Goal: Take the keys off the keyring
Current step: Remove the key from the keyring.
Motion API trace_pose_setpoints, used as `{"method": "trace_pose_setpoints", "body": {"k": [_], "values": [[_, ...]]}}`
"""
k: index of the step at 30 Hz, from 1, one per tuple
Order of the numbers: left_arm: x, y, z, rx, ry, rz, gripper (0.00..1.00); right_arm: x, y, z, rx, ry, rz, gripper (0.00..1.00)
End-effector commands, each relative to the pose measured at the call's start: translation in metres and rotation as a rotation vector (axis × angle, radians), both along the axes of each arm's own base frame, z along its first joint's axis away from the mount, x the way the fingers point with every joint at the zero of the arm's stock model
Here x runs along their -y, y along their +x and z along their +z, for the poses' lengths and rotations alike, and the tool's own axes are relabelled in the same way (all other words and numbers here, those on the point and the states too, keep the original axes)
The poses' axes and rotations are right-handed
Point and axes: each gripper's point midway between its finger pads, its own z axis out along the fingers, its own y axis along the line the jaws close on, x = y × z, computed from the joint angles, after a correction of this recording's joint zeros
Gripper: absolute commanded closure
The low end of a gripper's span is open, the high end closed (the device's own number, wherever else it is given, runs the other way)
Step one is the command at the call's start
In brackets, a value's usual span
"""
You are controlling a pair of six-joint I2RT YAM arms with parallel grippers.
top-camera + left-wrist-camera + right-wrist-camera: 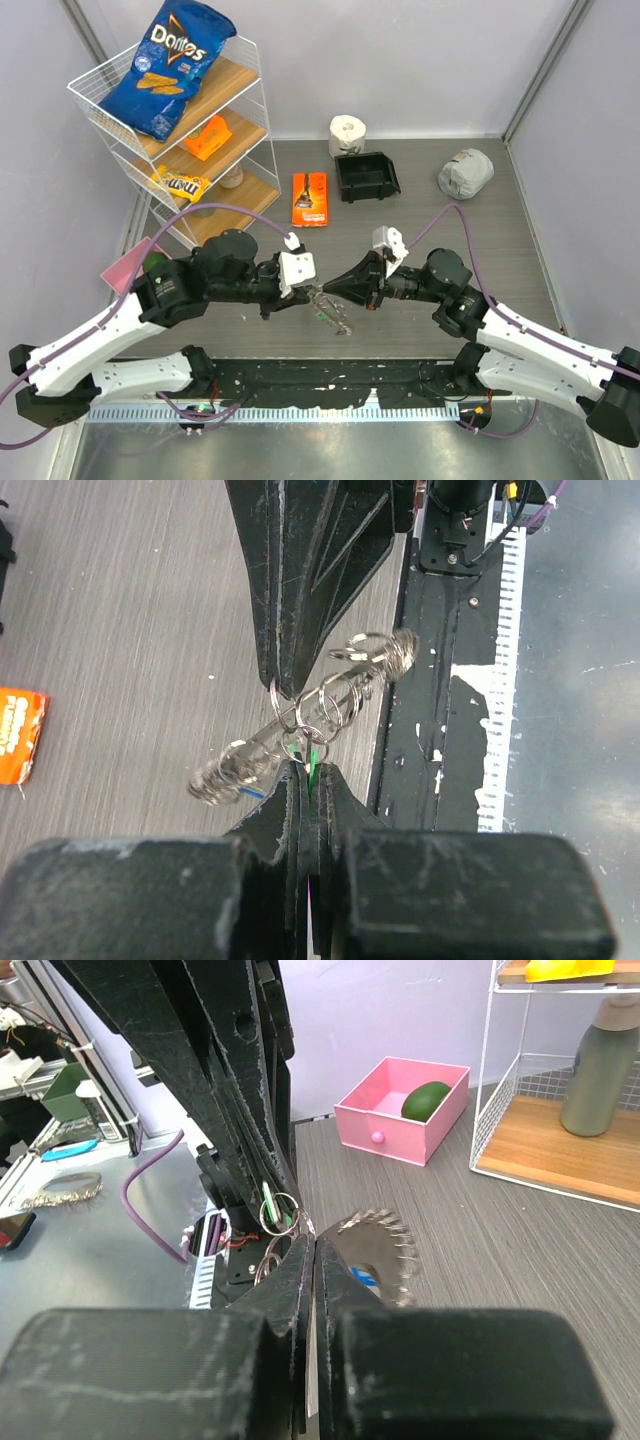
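While two hands [312, 290] [332, 287] pinch it, one keyring [336, 315] hangs between.

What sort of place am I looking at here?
Most likely a robot lab test cell: a left arm and right arm bolted to a table, plain panels walling it in, and a wire shelf of snacks.

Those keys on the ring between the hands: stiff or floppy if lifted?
Probably floppy: the keyring hangs in loose linked loops between left hand and right hand. Likely slippery, being thin shiny metal. The keys would probably swing freely.
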Motion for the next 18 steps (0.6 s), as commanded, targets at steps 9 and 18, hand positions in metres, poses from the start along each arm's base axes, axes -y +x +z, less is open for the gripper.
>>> {"method": "trace_pose_setpoints", "body": {"k": [9,18], "values": [[0.010,-0.006,0.004,-0.031,-0.063,-0.022,1.00,0.018,0.016,0.043,0.019,0.228,-0.146,0.95],[0.007,-0.009,0.026,-0.015,-0.103,-0.021,1.00,0.012,0.002,0.018,0.047,0.116,-0.054,0.63]]}}
